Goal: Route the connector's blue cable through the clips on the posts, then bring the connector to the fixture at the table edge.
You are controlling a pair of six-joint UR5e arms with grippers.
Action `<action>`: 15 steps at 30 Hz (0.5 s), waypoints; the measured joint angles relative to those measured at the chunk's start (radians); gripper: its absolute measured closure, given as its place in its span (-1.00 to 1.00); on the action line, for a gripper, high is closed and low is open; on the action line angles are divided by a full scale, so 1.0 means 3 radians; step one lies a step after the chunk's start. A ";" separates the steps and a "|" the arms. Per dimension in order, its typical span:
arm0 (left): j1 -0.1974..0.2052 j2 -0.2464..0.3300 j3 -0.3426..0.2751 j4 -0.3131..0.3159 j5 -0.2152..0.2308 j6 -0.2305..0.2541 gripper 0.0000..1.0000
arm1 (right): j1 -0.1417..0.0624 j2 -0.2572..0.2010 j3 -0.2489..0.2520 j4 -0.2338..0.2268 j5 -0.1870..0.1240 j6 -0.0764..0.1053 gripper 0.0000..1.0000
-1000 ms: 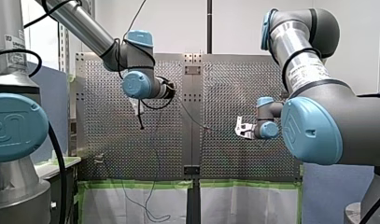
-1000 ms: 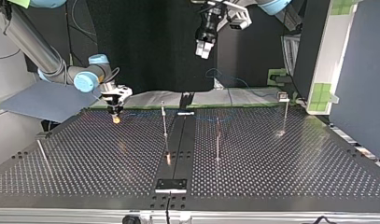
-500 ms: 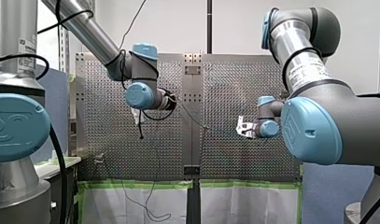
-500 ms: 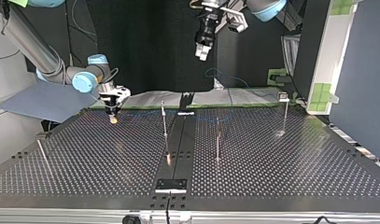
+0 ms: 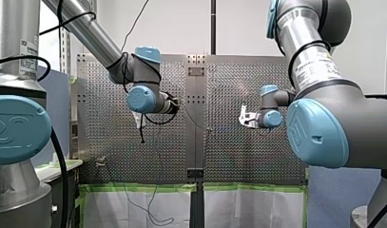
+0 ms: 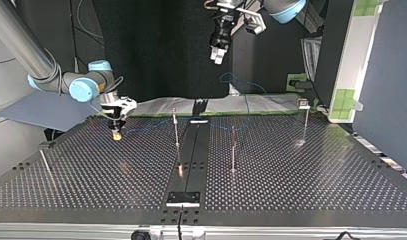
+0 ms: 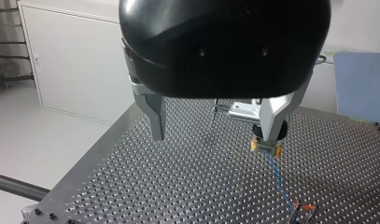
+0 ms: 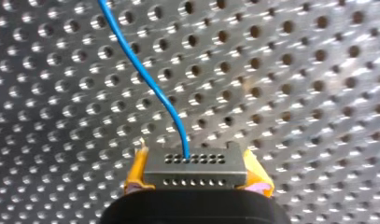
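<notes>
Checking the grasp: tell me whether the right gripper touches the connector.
Touching. The right wrist view shows the connector pinched between the right gripper's yellow pads.

place: robotics lab | signs: perforated table (image 6: pixel 301 185), metal posts (image 6: pixel 233 150), white cabinet (image 7: pixel 75 70), green tape (image 5: pixel 139 187)

You can read nothing: the white label (image 5: pixel 26 47) on my left arm (image 5: pixel 86 28) and the print (image 5: pixel 316 71) on my right arm (image 5: pixel 333 114), flanking the table (image 5: pixel 229 156), are too small.
</notes>
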 joint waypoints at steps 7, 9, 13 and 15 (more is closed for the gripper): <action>0.0005 0.0000 0.0000 -0.0007 -0.0001 0.0009 -1.00 | 0.0012 -0.0206 0.0002 0.0188 0.0062 -0.0002 1.00; 0.0005 0.0001 0.0000 -0.0010 0.0001 0.0013 -1.00 | 0.0006 -0.0257 0.0002 0.0239 0.0101 -0.0014 1.00; 0.0005 0.0001 0.0000 -0.0013 0.0003 0.0019 -1.00 | -0.0017 -0.0380 0.0001 0.0362 0.0216 -0.0099 1.00; 0.0006 0.0001 0.0000 -0.0014 0.0003 0.0028 -1.00 | -0.0025 -0.0432 0.0000 0.0413 0.0266 -0.0147 1.00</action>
